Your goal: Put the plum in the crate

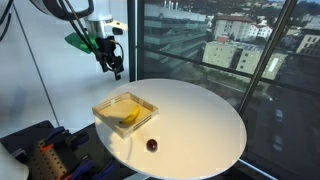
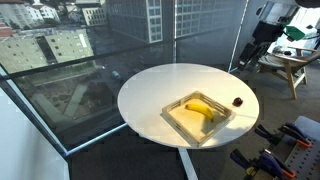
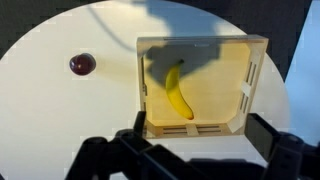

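Note:
The plum [image 3: 82, 64] is a small dark reddish-purple fruit lying on the round white table [image 3: 60, 110], left of the crate in the wrist view; it shows in both exterior views [image 1: 152, 144] [image 2: 237, 101]. The crate [image 3: 256, 70] is a shallow light-wood tray [image 1: 104, 109] [image 2: 176, 121] holding a yellow banana [image 3: 178, 92]. My gripper [image 1: 115, 70] [image 2: 255, 38] hangs high above the table, open and empty. In the wrist view its dark fingers [image 3: 268, 133] frame the crate's near wall, well apart from the plum.
The table stands beside large windows with a city far below. A wooden chair [image 2: 290, 68] stands behind the arm. Dark equipment with orange parts [image 1: 45, 155] sits near the table's edge. The table's rim [image 1: 236, 150] drops off on all sides.

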Tool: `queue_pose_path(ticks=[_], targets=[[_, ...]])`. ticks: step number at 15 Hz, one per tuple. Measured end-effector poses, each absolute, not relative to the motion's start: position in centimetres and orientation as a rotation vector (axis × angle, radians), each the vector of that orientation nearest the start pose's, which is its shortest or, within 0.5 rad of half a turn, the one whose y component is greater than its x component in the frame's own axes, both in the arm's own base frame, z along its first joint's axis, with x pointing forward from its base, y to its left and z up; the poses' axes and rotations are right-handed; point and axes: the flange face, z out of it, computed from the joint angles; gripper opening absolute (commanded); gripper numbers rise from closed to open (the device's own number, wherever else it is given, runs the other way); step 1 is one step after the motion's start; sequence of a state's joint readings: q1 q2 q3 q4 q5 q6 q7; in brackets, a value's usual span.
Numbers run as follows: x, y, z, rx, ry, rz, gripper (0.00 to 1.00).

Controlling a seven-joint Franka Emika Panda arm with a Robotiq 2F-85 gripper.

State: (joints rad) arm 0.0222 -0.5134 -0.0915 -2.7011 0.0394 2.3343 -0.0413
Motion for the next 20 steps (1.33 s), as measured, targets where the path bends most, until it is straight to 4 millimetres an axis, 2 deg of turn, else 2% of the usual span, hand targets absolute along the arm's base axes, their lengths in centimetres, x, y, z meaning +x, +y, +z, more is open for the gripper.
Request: queue_pose_path(ticks=[8,20], targets=[[39.8,-4.8,37.3,-3.058,0.141,-0.167,1.0],[40.7,-10.1,35.7,-3.009,0.243,-0.12,1.0]])
